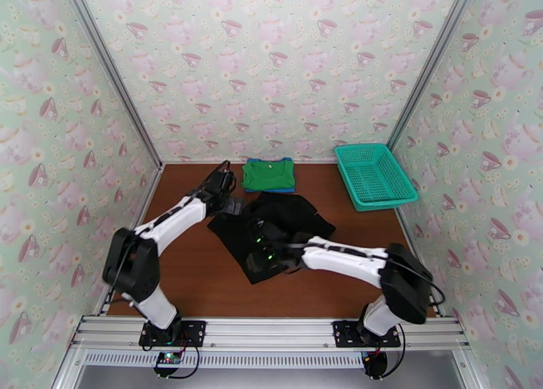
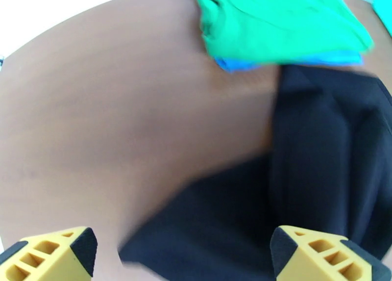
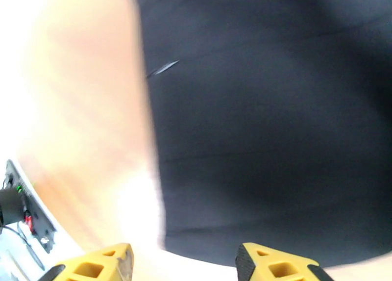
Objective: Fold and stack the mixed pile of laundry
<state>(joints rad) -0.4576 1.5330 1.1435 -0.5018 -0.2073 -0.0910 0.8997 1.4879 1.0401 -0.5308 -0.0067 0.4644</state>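
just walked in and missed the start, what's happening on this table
Two robot arms are working through laundry. The green shirt lies folded on the blue shirt at the far side of the table. The black garment lies rumpled mid-table, not yet stacked; the left claw and right claw both hover open over it, gripping nothing.
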